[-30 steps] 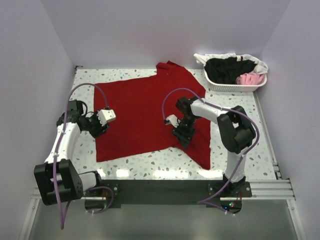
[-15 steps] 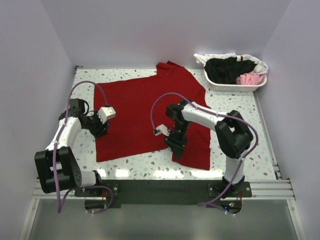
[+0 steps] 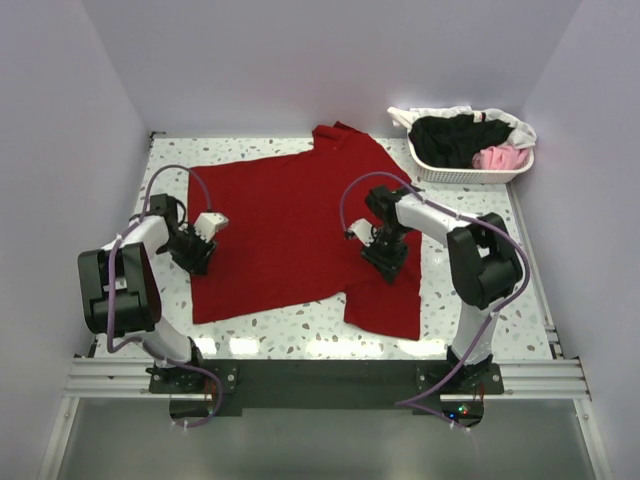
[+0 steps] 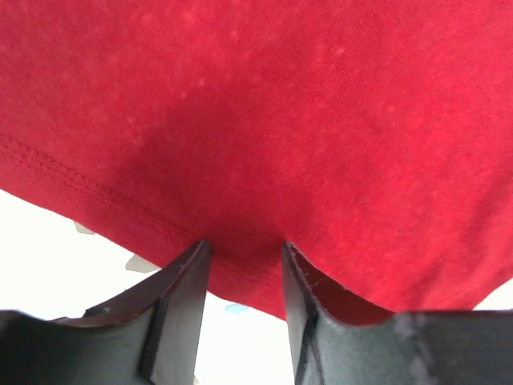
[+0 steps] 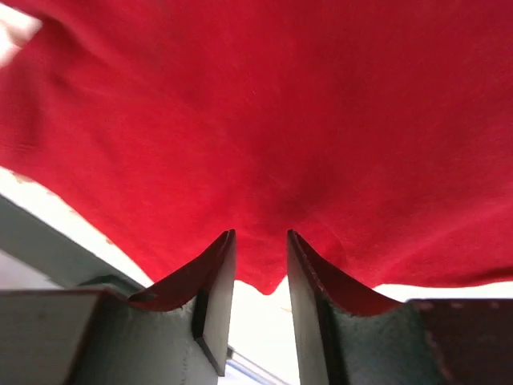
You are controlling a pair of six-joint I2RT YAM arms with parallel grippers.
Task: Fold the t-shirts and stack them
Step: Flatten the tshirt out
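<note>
The large dark red short-sleeved cloth t-shirt lies spread on the white speckled tabletop, between the two tools and under both of them. The left tool is part open just above the shirt's stitched side edge, holding nothing. In its wrist view the red cloth and, below its edge, the white tabletop show between its parted dark fingers, and the cloth ahead of them lies nearly smooth. The right tool is part open, holding nothing, over the same shirt, whose near corner lies just on the arm-base side of it. Well beyond the right tool, at the tabletop's far corner, a white slotted plastic basket holds a black t-shirt, a pink t-shirt and a white t-shirt.
</note>
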